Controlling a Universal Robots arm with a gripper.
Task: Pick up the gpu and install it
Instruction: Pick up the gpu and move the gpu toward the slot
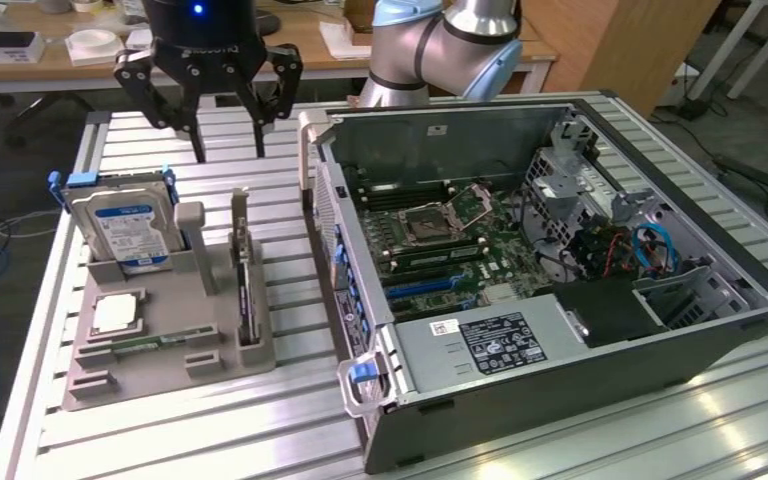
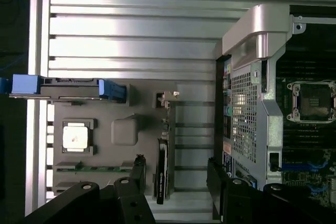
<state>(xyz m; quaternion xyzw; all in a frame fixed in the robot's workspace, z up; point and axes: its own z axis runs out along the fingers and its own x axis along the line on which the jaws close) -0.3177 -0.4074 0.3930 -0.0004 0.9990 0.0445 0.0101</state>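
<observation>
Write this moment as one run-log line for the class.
claw: open, empty, clear of gpu | gpu: on edge in grey holder slot, untouched | computer case: side open, gpu not installed

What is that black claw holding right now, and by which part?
Nothing. The gripper hangs open and empty above the table, while the gpu stands on edge in the grey holder, untouched.
</observation>
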